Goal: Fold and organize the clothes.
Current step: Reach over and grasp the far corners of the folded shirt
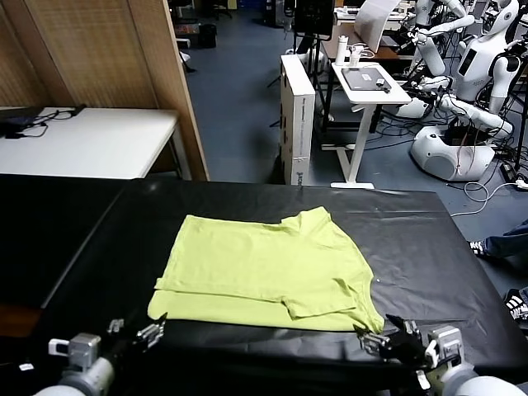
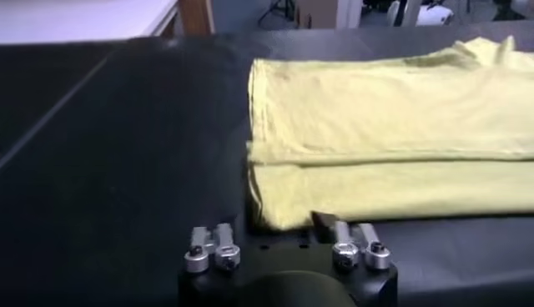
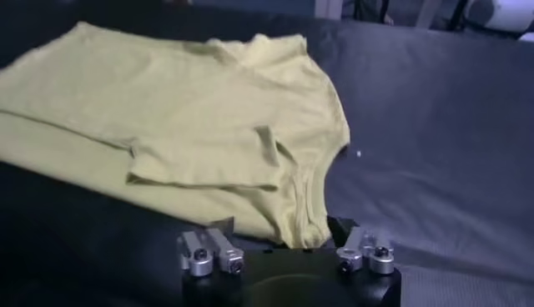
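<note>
T-shirt point(image 1: 264, 276), yellow-green, lies folded on the black counter point(image 1: 429, 239); left gripper point(image 1: 148, 332) and right gripper point(image 1: 381, 334) jaws released beside its near corners.

the lime yellow-green short-sleeved cotton t-shirt point(image 1: 264, 276) looks soft, matt and lightly creased. it lies on a black table cover point(image 1: 412, 239) with a smooth, faintly sheeny finish. behind stands a rough woven-textured brown panel point(image 1: 91, 49).
</note>
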